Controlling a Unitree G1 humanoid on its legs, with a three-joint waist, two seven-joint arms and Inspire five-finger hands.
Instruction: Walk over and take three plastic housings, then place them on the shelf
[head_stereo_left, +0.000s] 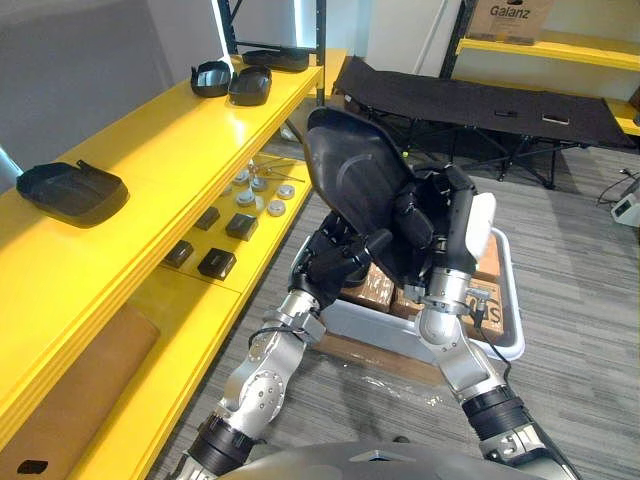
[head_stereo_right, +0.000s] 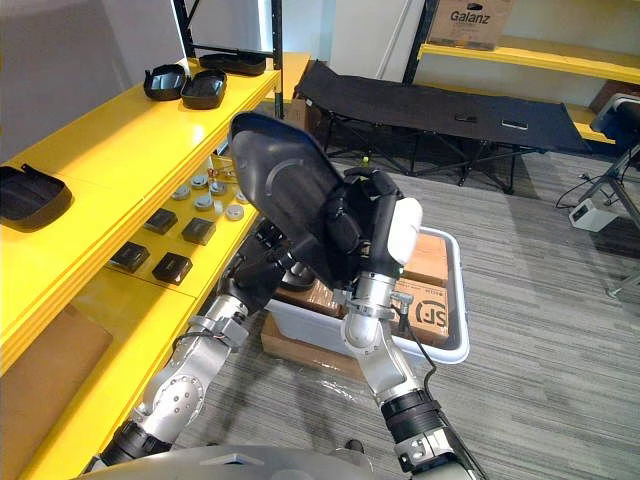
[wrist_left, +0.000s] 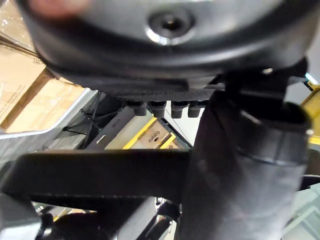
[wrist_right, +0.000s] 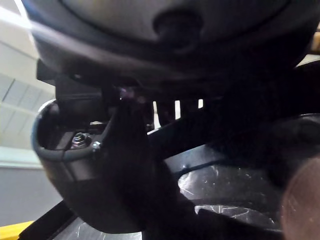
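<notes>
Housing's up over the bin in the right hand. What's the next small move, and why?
Probably swing the housing left, toward the yellow shelf. The right robot hand clasps it above the white bin, off the shelf, and the top board looks bare between the near housing and the far pair.

A black domed housing (head_stereo_left: 355, 190) stands tilted at frame centre, rounded back to the camera, gripped by the right robot hand (head_stereo_left: 440, 225). On the yellow shelf (head_stereo_left: 150, 150), a second housing (head_stereo_left: 70, 190) lies at left, and a third (head_stereo_left: 211, 78) and fourth (head_stereo_left: 250, 85) lie side by side at upper left
</notes>
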